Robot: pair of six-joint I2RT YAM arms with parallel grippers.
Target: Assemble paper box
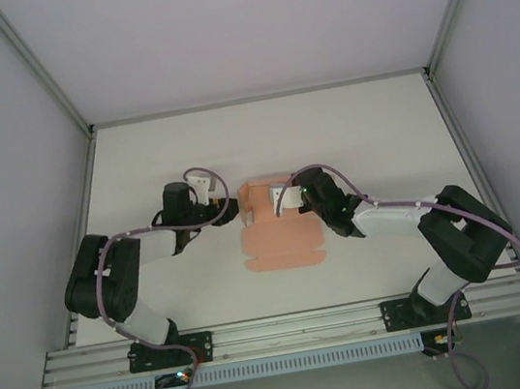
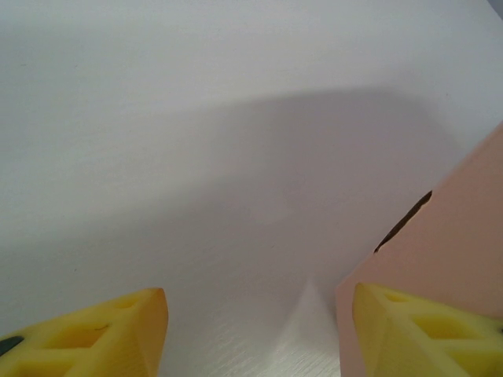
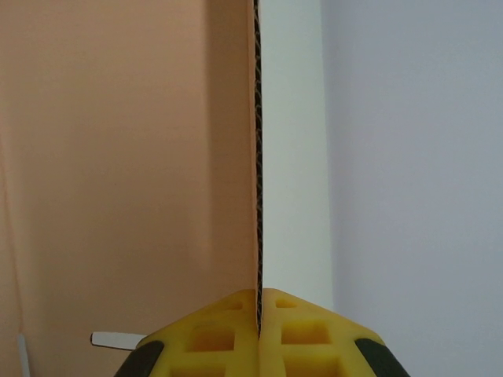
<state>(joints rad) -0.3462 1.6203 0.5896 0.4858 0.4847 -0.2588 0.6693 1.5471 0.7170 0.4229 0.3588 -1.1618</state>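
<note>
The paper box (image 1: 282, 240) is a salmon-pink die-cut card lying mid-table, its far part folded up into low walls. My right gripper (image 1: 290, 197) is shut on one raised wall; in the right wrist view its yellow fingers (image 3: 228, 334) pinch the corrugated edge of the paper box (image 3: 126, 157), pink on one face and white on the other. My left gripper (image 1: 235, 208) stands open at the card's left side. In the left wrist view its right finger (image 2: 424, 334) lies against a pink flap of the paper box (image 2: 448, 236), with bare table between the fingers (image 2: 102, 338).
The white table (image 1: 379, 138) is enclosed by grey walls with metal rails along its edges. An aluminium frame (image 1: 300, 330) runs across the near edge, where both arm bases are bolted. Free room lies at the back and on either side of the card.
</note>
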